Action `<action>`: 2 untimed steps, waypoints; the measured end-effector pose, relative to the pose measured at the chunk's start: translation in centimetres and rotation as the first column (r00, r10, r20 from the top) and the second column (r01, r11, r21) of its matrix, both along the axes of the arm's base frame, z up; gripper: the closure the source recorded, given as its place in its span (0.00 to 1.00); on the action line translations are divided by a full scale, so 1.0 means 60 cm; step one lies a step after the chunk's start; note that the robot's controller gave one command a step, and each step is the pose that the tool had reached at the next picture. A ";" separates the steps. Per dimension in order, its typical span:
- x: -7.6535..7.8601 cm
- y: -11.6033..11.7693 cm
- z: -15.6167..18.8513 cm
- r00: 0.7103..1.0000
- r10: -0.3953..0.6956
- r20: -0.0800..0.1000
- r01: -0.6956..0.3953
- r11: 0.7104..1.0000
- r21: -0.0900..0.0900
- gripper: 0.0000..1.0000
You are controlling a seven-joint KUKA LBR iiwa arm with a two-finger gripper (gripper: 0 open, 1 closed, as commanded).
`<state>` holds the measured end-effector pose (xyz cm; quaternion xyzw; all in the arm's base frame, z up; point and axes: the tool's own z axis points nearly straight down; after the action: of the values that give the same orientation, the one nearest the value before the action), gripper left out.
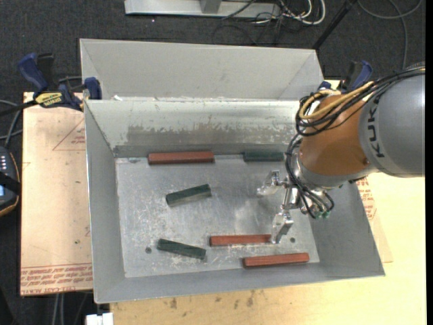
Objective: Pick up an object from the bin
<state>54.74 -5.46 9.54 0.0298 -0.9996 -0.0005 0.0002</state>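
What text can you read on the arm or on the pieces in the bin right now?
"KU": dark letters running sideways on the grey arm link; the rest of the word is lost around the curve of the link.
Red-brown bars: no print to be seen on any of them.
Dark green bars: no print either.
Orange wrist cover: no lettering that can be made out.

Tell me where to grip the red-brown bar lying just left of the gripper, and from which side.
I would take the red-brown bar from straight above, at its middle, fingers across its narrow width. It lies flat with bare floor along both long sides there; toward its right end a second red-brown bar lies close beside it. The gripper hangs by that right end.
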 end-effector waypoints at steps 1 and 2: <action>-0.079 -0.023 -0.030 0.979 0.203 0.031 -0.203 0.979 -0.006 1.00; -0.079 -0.022 -0.030 0.978 0.204 0.031 -0.204 0.979 -0.006 1.00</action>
<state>50.00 -6.81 7.76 0.1322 -0.9911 0.0016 -0.0152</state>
